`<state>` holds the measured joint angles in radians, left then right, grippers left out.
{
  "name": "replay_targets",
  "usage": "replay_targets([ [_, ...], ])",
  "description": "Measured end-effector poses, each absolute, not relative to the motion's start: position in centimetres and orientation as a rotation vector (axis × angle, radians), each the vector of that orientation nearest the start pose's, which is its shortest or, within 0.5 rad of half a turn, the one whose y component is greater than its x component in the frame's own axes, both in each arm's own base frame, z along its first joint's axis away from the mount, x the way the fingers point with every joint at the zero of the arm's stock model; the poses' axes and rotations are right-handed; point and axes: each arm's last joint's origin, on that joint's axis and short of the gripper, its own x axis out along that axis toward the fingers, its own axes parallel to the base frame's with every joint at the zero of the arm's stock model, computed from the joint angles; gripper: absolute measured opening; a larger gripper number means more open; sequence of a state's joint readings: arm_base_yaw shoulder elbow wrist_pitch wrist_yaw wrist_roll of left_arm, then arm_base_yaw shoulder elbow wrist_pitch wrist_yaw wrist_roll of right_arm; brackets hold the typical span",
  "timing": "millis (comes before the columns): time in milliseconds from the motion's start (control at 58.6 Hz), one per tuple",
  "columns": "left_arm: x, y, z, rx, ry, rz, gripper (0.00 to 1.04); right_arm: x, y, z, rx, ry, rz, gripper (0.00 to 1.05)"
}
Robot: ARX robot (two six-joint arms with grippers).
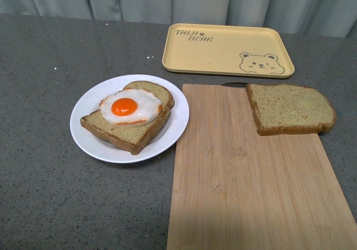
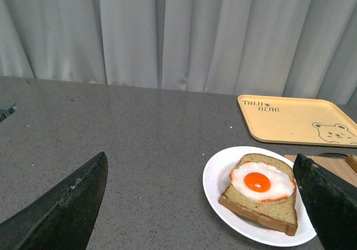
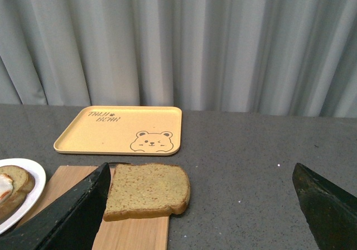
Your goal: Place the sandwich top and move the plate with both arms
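Front view: the sandwich top [image 1: 290,108] lies right of centre on the cutting board [image 1: 245,194], apart from the plate [image 1: 174,126] at left. Light, soft, crumbly, it likely needs a gentle pinch across its crusts. Left gripper [image 2: 199,158] and right gripper [image 3: 201,167] gape apart, empty.

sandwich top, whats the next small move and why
Probably lower the right gripper toward the sandwich top: it lies untouched on the cutting board, apart from the egg-topped slice on the plate, and the gripper's jaws are open and empty.
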<state>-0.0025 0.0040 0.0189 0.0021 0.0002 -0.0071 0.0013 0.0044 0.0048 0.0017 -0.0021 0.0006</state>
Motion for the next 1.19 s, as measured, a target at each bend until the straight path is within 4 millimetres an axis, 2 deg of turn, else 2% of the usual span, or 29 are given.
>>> replay_targets([
  [1194, 9.68, -0.02, 16.98, -0.007, -0.017, -0.003, 0.98, 9.77, 0.02, 16.48, 0.001, -0.002, 0.003, 0.95],
])
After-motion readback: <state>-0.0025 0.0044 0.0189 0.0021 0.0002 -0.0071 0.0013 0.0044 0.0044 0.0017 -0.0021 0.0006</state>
